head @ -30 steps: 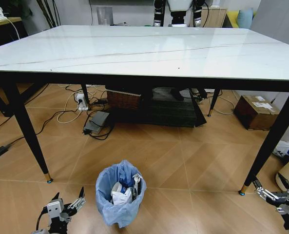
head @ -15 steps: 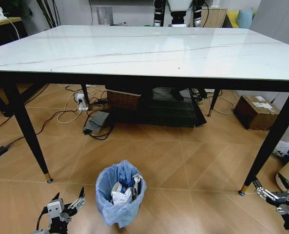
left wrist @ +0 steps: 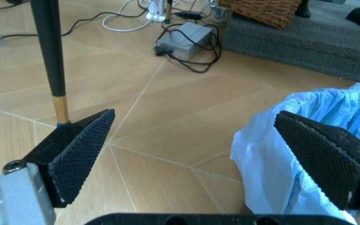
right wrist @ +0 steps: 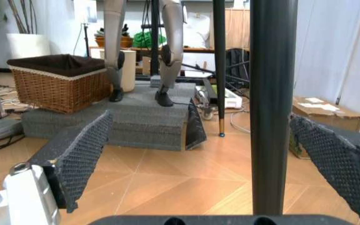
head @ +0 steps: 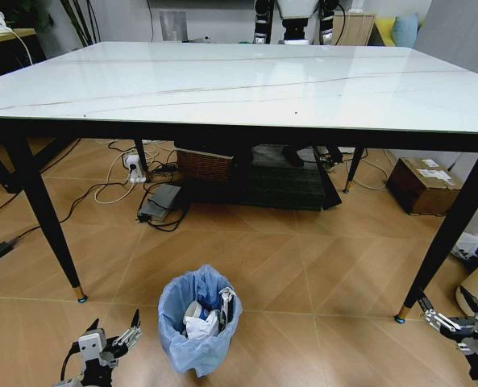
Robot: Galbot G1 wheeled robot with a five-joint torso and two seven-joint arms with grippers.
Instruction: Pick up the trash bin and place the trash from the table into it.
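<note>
as far as the pictures show, the table (head: 239, 85) carries no litter at all — its glossy white top looks bare from edge to edge, so the collecting part of the job looks finished. the trash bin (head: 198, 321) stands on the wooden floor in front of the table, between the two near black legs and closer to the robot's left side. inside its crinkled blue bag lies a heap of trash (head: 206, 316): crumpled white paper, a bit of a paper cup and something long and dark poking up near the rim. i cannot make out each piece.

the left gripper (head: 110, 339) hangs low just beside the bin, on its left, not touching it; its jaws stand wide apart and hold nothing. from the left wrist view the two dark ribbed pads (left wrist: 73, 152) frame the floor, with the blue bag at one side, just behind the far pad. the right gripper (head: 452, 322) is low at the far right, near the table's right front leg (right wrist: 273, 108) and well apart from the bin, jaws also spread and empty.

what may be left — judging only from this — is little or nothing: the bin is set down upright, the table is cleared, both arms are free.
</note>
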